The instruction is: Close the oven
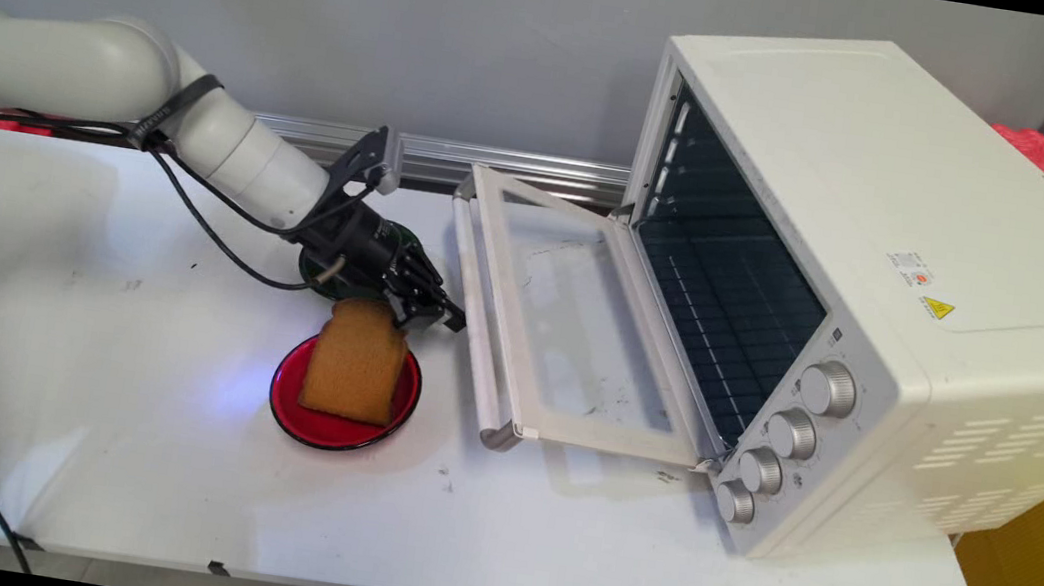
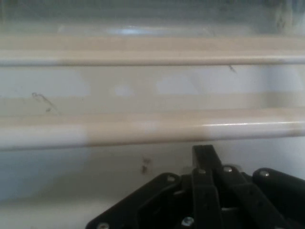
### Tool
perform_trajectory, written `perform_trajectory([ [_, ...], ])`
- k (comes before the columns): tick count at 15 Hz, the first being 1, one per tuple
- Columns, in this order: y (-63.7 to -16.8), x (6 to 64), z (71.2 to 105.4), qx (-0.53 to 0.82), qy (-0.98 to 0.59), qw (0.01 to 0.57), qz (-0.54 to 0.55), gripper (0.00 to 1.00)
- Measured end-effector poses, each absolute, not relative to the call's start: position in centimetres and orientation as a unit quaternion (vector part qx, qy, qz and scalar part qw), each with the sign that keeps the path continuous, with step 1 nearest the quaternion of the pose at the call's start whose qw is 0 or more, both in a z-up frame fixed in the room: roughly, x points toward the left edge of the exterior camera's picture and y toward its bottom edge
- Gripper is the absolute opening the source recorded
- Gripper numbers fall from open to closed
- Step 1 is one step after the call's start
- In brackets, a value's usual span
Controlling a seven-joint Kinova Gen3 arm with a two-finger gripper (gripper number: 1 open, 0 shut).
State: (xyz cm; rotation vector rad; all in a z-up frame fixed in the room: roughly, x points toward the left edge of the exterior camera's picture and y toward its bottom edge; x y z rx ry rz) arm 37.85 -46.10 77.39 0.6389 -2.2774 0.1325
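My black gripper hangs low over the table between a slice of brown toast and the handle of the toaster oven's open door. The toast leans on a red plate, and its upper right corner is just beside the gripper. In the hand view the fingers stand together with nothing between them, pointing at the cream door handle close ahead. The toast does not show in the hand view.
A white toaster oven stands at the right, its glass door hanging open above the table. A dark green dish lies behind the gripper, partly hidden by the wrist. Black cables hang from the arm.
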Motion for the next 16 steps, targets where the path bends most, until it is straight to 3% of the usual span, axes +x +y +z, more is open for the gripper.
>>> perform_trajectory([
  [16, -47.8, 36.1, 77.4, 0.242, -0.876, 0.412, 0.057, 0.0],
])
